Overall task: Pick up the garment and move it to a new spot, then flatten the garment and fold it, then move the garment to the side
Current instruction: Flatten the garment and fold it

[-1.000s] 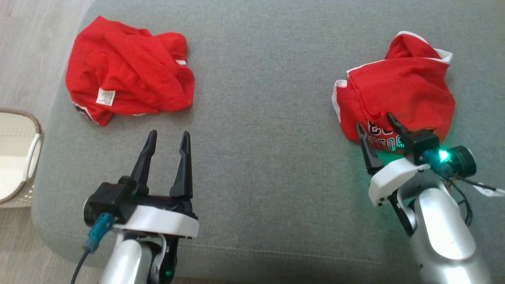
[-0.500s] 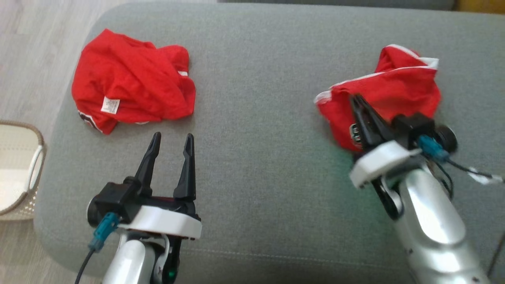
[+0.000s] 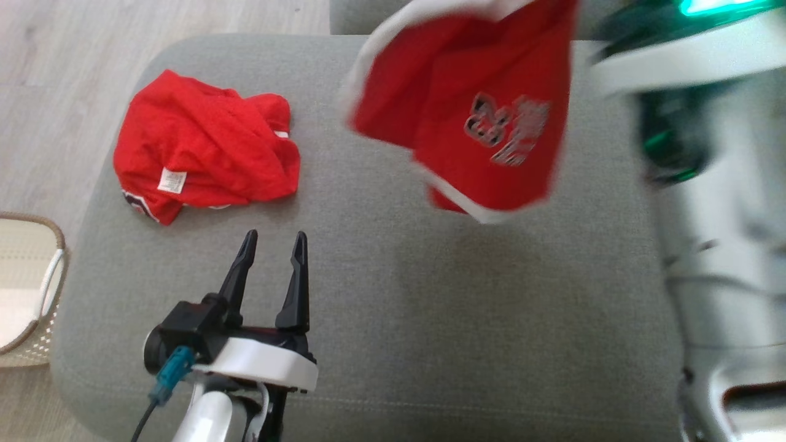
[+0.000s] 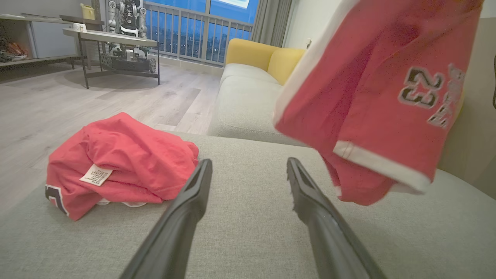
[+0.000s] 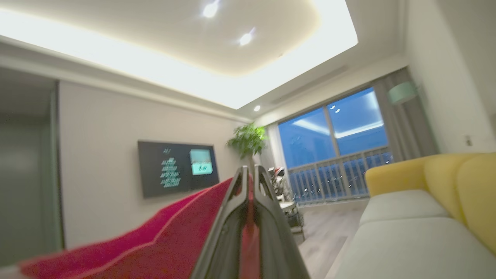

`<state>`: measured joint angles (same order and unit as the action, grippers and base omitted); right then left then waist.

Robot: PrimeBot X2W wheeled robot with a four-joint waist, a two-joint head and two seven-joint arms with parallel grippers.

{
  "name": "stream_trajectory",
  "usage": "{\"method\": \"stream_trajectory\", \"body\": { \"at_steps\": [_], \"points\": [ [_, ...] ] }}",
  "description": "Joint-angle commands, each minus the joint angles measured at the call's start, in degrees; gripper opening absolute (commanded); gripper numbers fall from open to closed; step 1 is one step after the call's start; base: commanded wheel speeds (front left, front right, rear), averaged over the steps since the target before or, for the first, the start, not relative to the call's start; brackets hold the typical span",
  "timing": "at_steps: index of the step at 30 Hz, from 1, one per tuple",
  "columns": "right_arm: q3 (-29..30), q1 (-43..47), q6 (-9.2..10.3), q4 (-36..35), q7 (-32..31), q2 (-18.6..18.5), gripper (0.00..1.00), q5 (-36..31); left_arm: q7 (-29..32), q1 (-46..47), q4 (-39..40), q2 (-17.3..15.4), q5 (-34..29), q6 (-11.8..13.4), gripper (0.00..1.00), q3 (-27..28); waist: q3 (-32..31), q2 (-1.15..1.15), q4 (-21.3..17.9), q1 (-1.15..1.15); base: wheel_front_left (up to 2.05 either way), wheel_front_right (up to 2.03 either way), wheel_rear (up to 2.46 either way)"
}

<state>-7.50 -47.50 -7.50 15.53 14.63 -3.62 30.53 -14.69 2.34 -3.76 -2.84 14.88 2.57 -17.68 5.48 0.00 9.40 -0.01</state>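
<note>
Garment (image 3: 466, 116) now aloft in right pincer (image 5: 251, 170), long axis vertical, hem down.

On the cushion (image 3: 430, 319), the far left corner is blocked by a crumpled red garment (image 3: 202, 153); the far middle is overhung by a hanging pair of shorts (image 3: 473, 116); the near half is unobstructed.

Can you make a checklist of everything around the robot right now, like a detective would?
Surface: grey cushion, soft woven fabric.
Job's things: red shorts with the number 23 hang in the air from the right gripper.
Clutter: second red garment crumpled at the cushion's far left; basket on the floor.
Grippers: left gripper open and empty; right gripper shut on the shorts.
Cables: black cable with a teal plug at the left wrist.
Surroundings: wooden floor, yellow sofa, wall screen, plant, window.
</note>
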Motion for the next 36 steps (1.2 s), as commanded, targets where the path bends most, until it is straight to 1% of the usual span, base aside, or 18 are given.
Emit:
{"method": "stream_trajectory", "body": {
  "at_steps": [1, 3, 5, 8, 12, 13, 14, 17, 20, 22, 25, 27, 30, 34, 36],
  "points": [
    [2.1, -0.9, 0.01, -1.0, 0.3, 0.7, 0.0, 0.5, -0.3, 1.6, 2.1, 0.0, 0.0, 0.4, 1.0, 1.9, 0.2, 0.0, -0.3, 0.01, 0.0, 0.0, 0.0],
    [8.0, 0.4, 0.01, 3.7, 0.3, 0.7, 0.0, 0.7, -0.3, 1.6, 2.4, 0.0, 0.0, 0.5, 1.0, 2.1, 0.5, 0.0, -0.7, 0.01, 0.0, 0.0, 0.0],
    [12.0, 1.7, 0.01, 10.2, 0.3, 0.7, 0.0, -0.8, -0.3, 1.7, 2.6, 0.0, -0.1, 0.5, 1.0, 2.2, 1.1, 0.0, -1.2, 0.01, 0.0, 0.0, 0.0],
    [17.6, 3.2, 0.01, 20.2, -1.3, 0.7, 0.0, -5.1, -0.3, 2.1, 2.6, 0.0, -0.2, 0.3, 1.0, 2.2, 2.3, 0.0, -2.1, 0.01, 0.0, 0.0, 0.0],
    [25.8, 2.4, 0.01, 32.8, -2.3, -1.9, 0.0, -14.9, -0.3, 3.0, 2.3, 0.0, -0.3, 0.0, 1.0, 1.9, 3.8, 0.0, -2.9, 0.01, 0.0, 0.0, 0.0],
    [28.0, 2.0, 0.01, 35.8, -2.7, -3.0, 0.25, -18.4, -0.3, 3.2, 2.3, 0.0, -0.3, -0.1, 1.0, 1.8, 4.1, 0.0, -3.0, 0.01, 0.0, 0.0, 0.0],
    [30.0, 1.2, 0.01, 38.1, -3.1, -3.7, 1.0, -21.6, -0.3, 3.4, 2.3, 0.0, -0.4, -0.1, 1.0, 1.8, 4.5, 0.0, -3.1, 0.01, 0.0, 0.0, 0.0],
    [33.6, -1.6, 0.01, 41.0, -2.6, -3.2, 1.0, -28.2, -0.3, 4.0, 2.2, 0.0, -0.3, -0.2, 1.0, 1.7, 4.9, 0.0, -3.3, 0.01, 0.0, 0.0, 0.0],
    [35.2, -3.1, 0.01, 40.7, -1.3, -2.2, 1.0, -33.1, -0.3, 4.1, 2.1, 0.0, -0.3, -0.2, 1.0, 2.0, 4.8, 0.0, -3.9, 0.01, 0.0, 0.0, 0.0],
    [35.1, -3.3, 0.01, 39.9, -0.6, -1.4, 1.0, -35.4, -0.3, 4.2, 2.0, 0.0, -0.3, -0.3, 1.0, 1.9, 4.3, 0.0, -4.3, 0.01, 0.0, 0.0, 0.0],
    [33.4, -2.4, 0.01, 37.2, 0.0, -0.3, 1.0, -37.2, -0.3, 4.2, 2.3, 0.0, -0.2, -0.3, 1.0, 1.9, 3.4, 0.0, -5.1, 0.01, 0.0, 0.0, 0.0],
    [31.6, -1.0, 0.01, 34.8, 0.2, 0.3, 1.0, -36.1, -0.3, 4.1, 2.7, 0.0, -0.2, -0.3, 1.0, 1.7, 2.7, 0.0, -5.7, 0.01, 0.0, 0.0, 0.0],
    [26.2, 2.9, 0.01, 29.1, 0.3, 0.6, 1.0, -33.1, -0.3, 3.9, 3.1, 0.0, -0.2, -0.4, 1.0, 1.0, 1.8, 0.0, -6.7, 0.01, 0.0, 0.0, 0.0],
    [18.4, 11.6, 0.01, 19.6, 0.3, 0.7, 1.0, -26.2, -0.3, 3.6, 3.3, 0.0, 0.1, -0.8, 1.0, -1.0, 1.2, 0.0, -8.1, 0.01, 0.0, 0.0, 0.0],
    [17.0, 16.1, 0.01, 14.6, 0.4, 0.7, 1.0, -23.9, -0.3, 3.6, 2.8, 0.0, 0.4, -1.2, 1.0, -2.5, 1.3, 0.0, -8.7, 0.01, 0.0, 0.0, 0.0]
  ]
}}
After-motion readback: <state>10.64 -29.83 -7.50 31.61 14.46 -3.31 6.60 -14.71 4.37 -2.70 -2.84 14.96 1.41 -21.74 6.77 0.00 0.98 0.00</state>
